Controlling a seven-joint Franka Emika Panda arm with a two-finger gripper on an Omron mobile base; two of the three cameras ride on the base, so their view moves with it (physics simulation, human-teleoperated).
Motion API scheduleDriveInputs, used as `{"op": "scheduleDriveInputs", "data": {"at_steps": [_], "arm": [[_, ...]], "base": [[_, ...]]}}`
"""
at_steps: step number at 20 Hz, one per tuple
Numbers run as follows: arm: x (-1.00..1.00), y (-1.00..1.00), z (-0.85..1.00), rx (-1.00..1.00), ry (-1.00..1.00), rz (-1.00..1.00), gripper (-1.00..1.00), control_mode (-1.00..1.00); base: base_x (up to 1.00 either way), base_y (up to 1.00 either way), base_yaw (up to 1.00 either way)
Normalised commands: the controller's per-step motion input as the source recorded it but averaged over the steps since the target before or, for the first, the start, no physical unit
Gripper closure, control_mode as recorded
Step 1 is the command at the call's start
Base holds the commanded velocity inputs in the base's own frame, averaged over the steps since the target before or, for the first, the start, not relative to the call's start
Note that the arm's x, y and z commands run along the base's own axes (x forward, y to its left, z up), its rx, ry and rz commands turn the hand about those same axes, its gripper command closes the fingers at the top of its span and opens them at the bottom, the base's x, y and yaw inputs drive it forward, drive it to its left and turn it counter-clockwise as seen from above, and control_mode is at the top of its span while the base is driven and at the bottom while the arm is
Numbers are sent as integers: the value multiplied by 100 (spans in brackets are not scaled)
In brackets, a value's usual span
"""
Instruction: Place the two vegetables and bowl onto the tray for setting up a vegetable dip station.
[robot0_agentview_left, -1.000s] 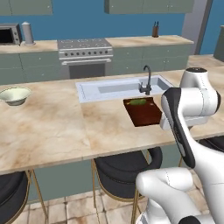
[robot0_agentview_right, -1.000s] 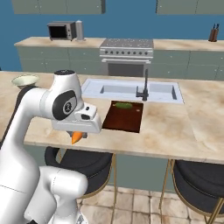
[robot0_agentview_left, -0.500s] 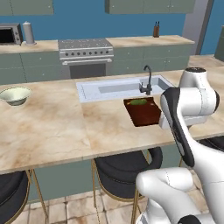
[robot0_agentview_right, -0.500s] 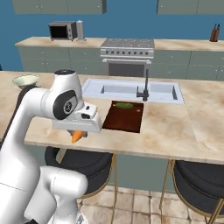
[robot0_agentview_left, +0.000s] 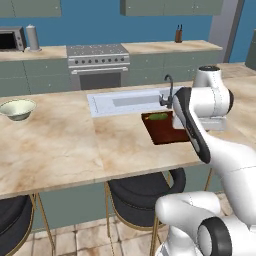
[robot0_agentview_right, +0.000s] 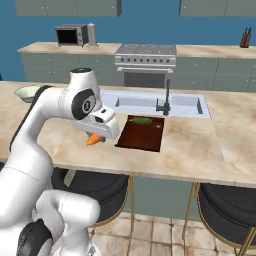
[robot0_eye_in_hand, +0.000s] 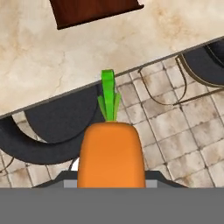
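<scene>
In the hand view, the carrot (robot0_eye_in_hand: 111, 153) is seen at the lower middle of the frame, large and close, with its green top pointing up. It is gripped by the claw (robot0_agentview_right: 96, 138), whose jaws are closed on its sides. Beyond it, the edge of the table (robot0_eye_in_hand: 52, 70) and the dark stools (robot0_eye_in_hand: 48, 131) over the tiled floor are seen, so the carrot is judged to hang in the air near the table edge, not yet over the tray (robot0_eye_in_hand: 94, 11), whose corner appears at the top of the frame.

In the right base view, the carrot (robot0_agentview_right: 93, 139) is seen below the hand, left of the middle, just beside the near left corner of the tray (robot0_agentview_right: 150, 137). The cucumber (robot0_agentview_right: 142, 120) is already laid on the far part of the tray, near the sink (robot0_agentview_right: 155, 104).

The bowl (robot0_agentview_left: 17, 108) is still standing on the table at the left edge of the left base view, well apart from the tray. So one of three things is judged done, one is in hand, and the bowl is left.

The arm is bent high, with the hand turned downward.
</scene>
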Motion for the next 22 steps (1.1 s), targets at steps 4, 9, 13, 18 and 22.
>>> {"op": "scheduleDriveInputs", "data": {"at_steps": [4,9,13,18,22], "arm": [[68,0,7,0,0,-46,100,-100],[56,-3,0,0,0,-47,100,-100],[54,-14,0,1,0,-41,100,-100],[47,-18,0,2,0,-30,100,-100],[33,-7,-3,1,-2,-15,100,-100]], "base": [[0,0,0],[0,0,0],[0,0,0],[0,0,0],[0,0,0]]}}
